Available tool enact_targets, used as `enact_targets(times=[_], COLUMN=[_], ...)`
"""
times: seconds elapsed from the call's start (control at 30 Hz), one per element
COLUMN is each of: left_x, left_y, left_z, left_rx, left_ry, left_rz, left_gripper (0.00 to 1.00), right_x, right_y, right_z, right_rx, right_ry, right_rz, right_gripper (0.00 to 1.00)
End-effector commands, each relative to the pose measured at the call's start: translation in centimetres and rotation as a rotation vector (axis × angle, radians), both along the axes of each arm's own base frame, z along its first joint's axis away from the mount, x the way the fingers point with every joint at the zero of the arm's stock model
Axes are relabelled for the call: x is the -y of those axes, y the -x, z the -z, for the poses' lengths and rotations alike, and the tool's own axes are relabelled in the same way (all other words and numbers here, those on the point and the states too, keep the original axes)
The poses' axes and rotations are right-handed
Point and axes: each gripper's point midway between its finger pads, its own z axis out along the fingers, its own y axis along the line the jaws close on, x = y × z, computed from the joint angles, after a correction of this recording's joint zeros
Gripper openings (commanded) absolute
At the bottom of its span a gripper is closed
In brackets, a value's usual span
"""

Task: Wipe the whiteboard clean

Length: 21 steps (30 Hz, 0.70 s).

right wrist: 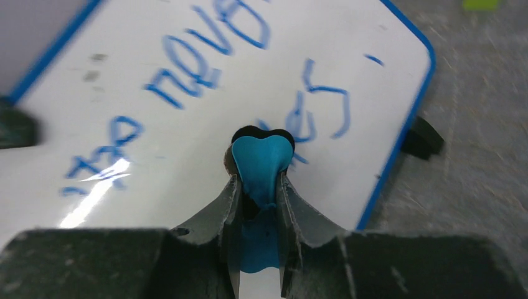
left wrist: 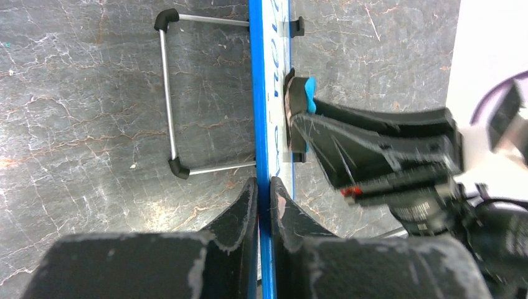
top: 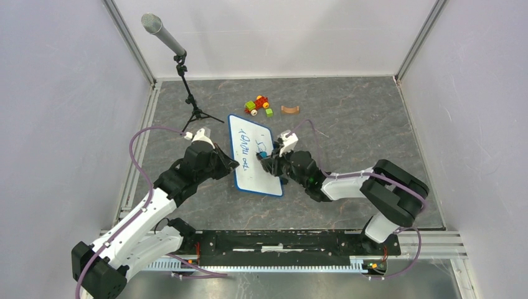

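The whiteboard (top: 255, 156) is white with a thin blue rim and blue handwriting, in the middle of the table. My left gripper (top: 231, 164) is shut on its left rim; the left wrist view shows the blue rim (left wrist: 256, 112) edge-on between my closed fingers (left wrist: 240, 212). My right gripper (top: 266, 157) is shut on a small blue eraser (right wrist: 261, 162) with a black felt pad, pressed on the board face (right wrist: 187, 149) among the blue letters. The eraser also shows in the left wrist view (left wrist: 300, 99) against the board.
A microphone on a black tripod (top: 187, 81) stands at the back left. A red, yellow and green toy block car (top: 258, 104) and a brown curved piece (top: 289, 109) lie behind the board. The board's wire stand (left wrist: 169, 99) rests on the table.
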Motion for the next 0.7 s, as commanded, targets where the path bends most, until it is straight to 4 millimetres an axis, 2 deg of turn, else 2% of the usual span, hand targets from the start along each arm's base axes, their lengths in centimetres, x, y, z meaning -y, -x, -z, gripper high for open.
enact_targets(times=[0.0,0.07,0.13,0.3,0.37,0.5,0.6,0.67], left_x=[2.1,2.0,2.1,2.1,2.0,1.9,1.8,1.8], left_y=[1.1,1.1,1.2,1.2,1.2,1.3,1.4,1.3], left_z=[-0.4,-0.3,-0.2,-0.6,-0.8,-1.0,-0.9,-1.0], left_rx=[-0.016,-0.018,-0.022,-0.015,-0.01,-0.004,-0.004,-0.002], left_ry=[0.039,0.038,0.043,0.045,0.043,0.044,0.045,0.047], left_rz=[0.114,0.111,0.112,0.113,0.112,0.111,0.11,0.11], left_gripper=[0.02,0.02,0.02,0.02,0.02,0.02,0.02,0.02], right_x=[-7.8,-8.1,-8.2,-7.7,-6.3,-2.1,0.0,0.2], right_y=[10.4,12.4,13.1,10.2,8.5,5.2,4.0,3.9], right_z=[-6.0,-8.0,-8.5,-5.2,-3.7,0.0,2.0,2.3], right_rx=[0.175,0.237,0.245,0.117,0.042,-0.111,-0.186,-0.186], right_ry=[-0.078,-0.125,-0.155,-0.094,-0.083,-0.064,-0.048,-0.026], right_rz=[-0.46,-0.527,-0.553,-0.434,-0.336,-0.13,-0.054,-0.045], right_gripper=[0.26,0.26,0.27,0.27,0.26,0.26,0.26,0.26])
